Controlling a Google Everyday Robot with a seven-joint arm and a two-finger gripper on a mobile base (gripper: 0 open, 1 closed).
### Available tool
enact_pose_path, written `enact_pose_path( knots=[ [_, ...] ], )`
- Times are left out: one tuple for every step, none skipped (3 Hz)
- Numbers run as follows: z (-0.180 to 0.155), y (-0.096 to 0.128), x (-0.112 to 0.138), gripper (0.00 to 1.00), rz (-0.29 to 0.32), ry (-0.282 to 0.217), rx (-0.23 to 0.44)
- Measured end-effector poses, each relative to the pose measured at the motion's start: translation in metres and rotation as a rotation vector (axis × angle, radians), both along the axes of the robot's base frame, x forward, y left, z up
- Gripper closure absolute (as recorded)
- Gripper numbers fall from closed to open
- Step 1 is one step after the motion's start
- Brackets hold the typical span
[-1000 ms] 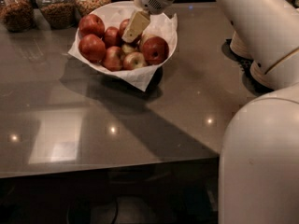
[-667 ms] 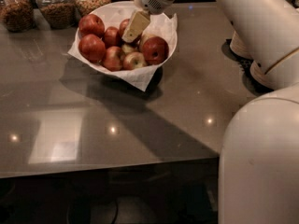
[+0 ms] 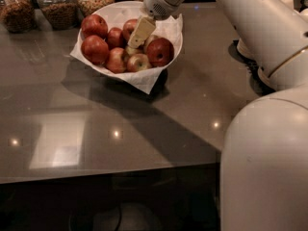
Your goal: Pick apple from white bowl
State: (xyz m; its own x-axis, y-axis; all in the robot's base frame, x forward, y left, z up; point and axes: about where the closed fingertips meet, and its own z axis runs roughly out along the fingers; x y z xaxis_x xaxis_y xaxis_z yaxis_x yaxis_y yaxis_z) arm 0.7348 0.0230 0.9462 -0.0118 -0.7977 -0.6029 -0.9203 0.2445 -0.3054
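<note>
The gripper [image 3: 135,41] hangs tilted over the middle of the white bowl [image 3: 111,6]. Whether it grips anything, I cannot tell. The apple [image 3: 117,60] lies just beside its tip, toward the bowl's front rim, so I'd say only a short reach remains.

No text readable; none on end effector [image 3: 135,41] in white bowl [image 3: 179,41]

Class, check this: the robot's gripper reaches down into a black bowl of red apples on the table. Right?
No. The camera view shows the bowl is white, not black. The gripper does reach down into it among red apples on the table.
</note>
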Motion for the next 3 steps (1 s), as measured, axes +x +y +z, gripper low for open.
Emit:
enact_pose_path(
  knots=[
    [-0.018,-0.002,0.009,0.22,-0.015,0.029,-0.010],
    [-0.023,0.003,0.015,0.24,-0.013,0.036,-0.004],
    [-0.023,0.011,0.018,0.43,-0.001,0.034,0.005]
  ],
)
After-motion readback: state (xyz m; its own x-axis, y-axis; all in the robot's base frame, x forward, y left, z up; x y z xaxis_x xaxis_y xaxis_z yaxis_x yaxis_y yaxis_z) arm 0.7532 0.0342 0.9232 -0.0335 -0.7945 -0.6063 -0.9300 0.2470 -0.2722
